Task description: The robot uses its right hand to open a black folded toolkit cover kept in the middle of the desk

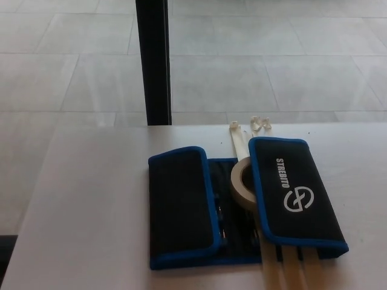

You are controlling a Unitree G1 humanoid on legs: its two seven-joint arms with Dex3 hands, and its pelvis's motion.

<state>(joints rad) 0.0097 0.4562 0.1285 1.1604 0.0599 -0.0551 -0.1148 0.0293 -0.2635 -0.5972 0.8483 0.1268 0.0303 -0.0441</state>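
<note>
A black toolkit cover (pixel 181 208) with blue edging lies in the middle of the white desk (pixel 84 205). Its left flap (pixel 180 205) is folded over the middle. Its right flap (pixel 296 193), printed with a white logo and lettering, is also turned inward and rests on a roll of beige tape (pixel 243 183). A narrow strip of the inner pocket with dark tools (pixel 233 229) shows between the flaps. Neither of my hands appears in the head view.
Several white strips (pixel 290 272) run under the cover, sticking out beyond the far edge (pixel 236 136) and toward the near edge. A black vertical post (pixel 153 60) stands behind the desk on a tiled floor.
</note>
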